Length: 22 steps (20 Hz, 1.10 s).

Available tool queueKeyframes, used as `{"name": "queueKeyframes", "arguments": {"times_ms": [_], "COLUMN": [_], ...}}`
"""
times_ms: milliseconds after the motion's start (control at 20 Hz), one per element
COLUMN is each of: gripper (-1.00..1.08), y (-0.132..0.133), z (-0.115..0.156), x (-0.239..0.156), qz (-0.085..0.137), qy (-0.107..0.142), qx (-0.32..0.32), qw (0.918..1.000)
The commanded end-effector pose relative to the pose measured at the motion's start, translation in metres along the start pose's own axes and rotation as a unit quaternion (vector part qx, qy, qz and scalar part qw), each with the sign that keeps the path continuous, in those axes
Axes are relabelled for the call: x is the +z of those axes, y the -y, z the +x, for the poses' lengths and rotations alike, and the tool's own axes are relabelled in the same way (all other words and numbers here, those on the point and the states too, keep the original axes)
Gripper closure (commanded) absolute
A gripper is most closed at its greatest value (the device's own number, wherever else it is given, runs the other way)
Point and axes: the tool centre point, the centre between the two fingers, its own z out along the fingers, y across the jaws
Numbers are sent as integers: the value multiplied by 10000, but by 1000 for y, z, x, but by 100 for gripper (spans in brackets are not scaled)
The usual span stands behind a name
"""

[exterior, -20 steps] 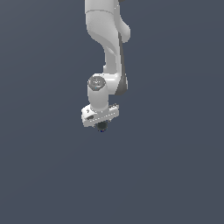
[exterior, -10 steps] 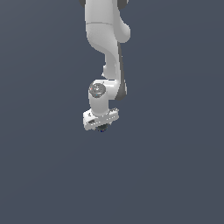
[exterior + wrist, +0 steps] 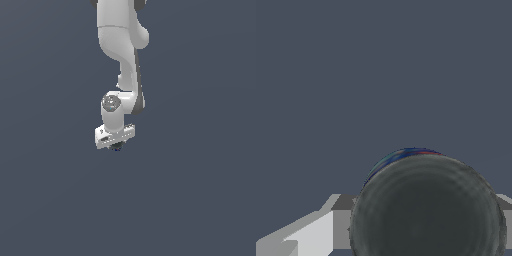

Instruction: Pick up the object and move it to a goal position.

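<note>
The white arm (image 3: 120,55) comes down from twelve o'clock in the exterior view and ends a little below the middle of the picture, where the gripper (image 3: 116,146) points toward six o'clock. Just under the pale gripper body a small dark blob shows — the object (image 3: 117,147), blackish with a faint green tint, tucked right between the fingertips and far smaller than the hand that carries it. The gripper is clenched on the object; the fingers themselves are too small in this view to make out singly. Around arm and object there is only flat grey-blue ground, and no surface can be told beneath them.

In the wrist view the object (image 3: 426,205) fills much of the picture as a dark, mottled grey ball with a thin blue-green and reddish rim along its upper edge. A pale finger (image 3: 311,232) lies against it at about eight o'clock — touching it, as far as the picture shows.
</note>
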Motion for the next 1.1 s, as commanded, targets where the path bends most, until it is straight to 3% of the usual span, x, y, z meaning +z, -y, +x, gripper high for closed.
{"name": "queueKeyframes", "arguments": {"times_ms": [0, 500, 1050], "gripper": [108, 108, 108], "y": [0, 11, 51], "z": [0, 7, 32], "x": [0, -27, -118], "qz": [0, 0, -3], "qy": [0, 0, 3], "qx": [-1, -1, -6], "qw": [10000, 10000, 10000]}}
